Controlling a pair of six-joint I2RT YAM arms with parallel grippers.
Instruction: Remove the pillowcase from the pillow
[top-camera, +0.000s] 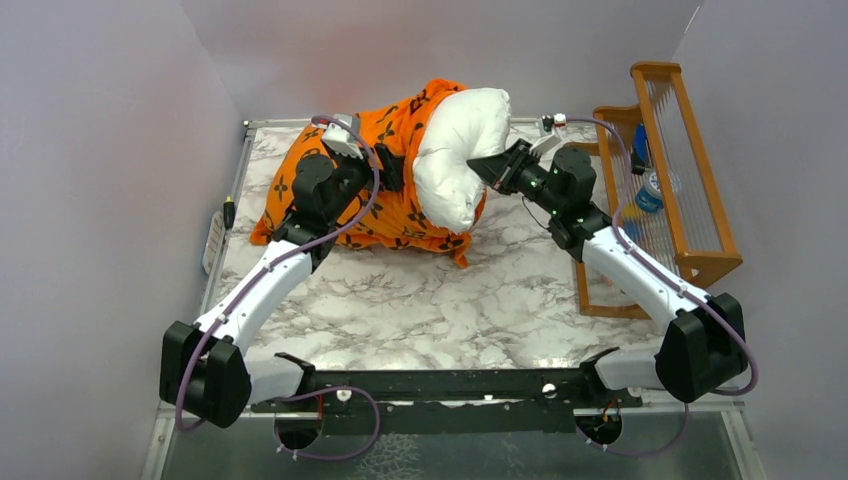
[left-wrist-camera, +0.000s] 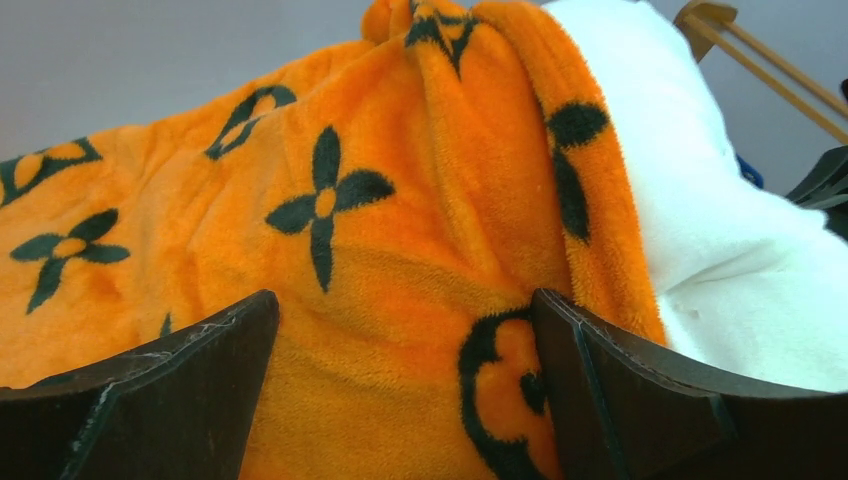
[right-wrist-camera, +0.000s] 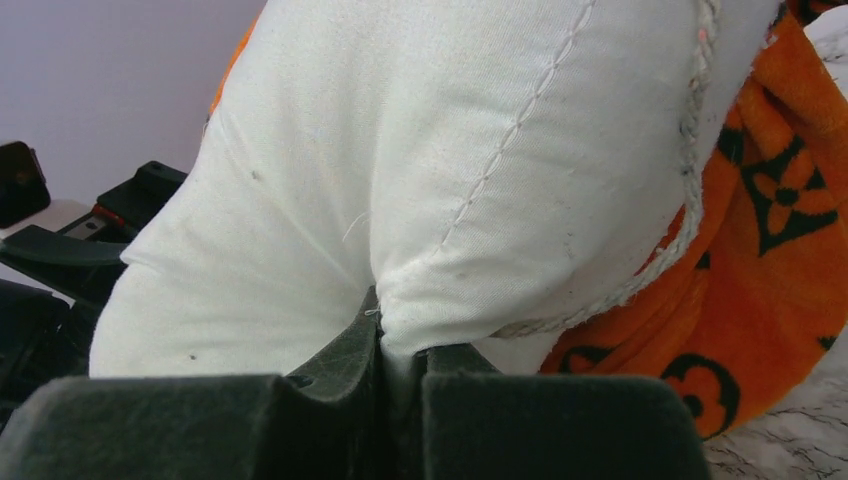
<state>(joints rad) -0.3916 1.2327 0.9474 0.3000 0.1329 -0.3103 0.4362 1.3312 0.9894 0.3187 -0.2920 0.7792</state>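
The orange pillowcase (top-camera: 345, 195) with black motifs lies at the back of the marble table and covers the left part of the pillow. The white pillow (top-camera: 455, 150) sticks out of its right end, bent upward. My left gripper (top-camera: 392, 168) is open, and its jaws press on the orange cloth (left-wrist-camera: 330, 230) near the case's opening, with cloth bulging between the fingers (left-wrist-camera: 180, 390). My right gripper (top-camera: 478, 166) is shut on a pinch of the pillow's white fabric (right-wrist-camera: 450, 180). In the right wrist view the jaws (right-wrist-camera: 400, 345) close tight on that fold beside a stitched seam.
A wooden rack (top-camera: 680, 170) with blue items stands at the right edge of the table, close behind the right arm. A small dark pen-like object (top-camera: 229, 212) lies at the table's left edge. Grey walls enclose the sides and the back.
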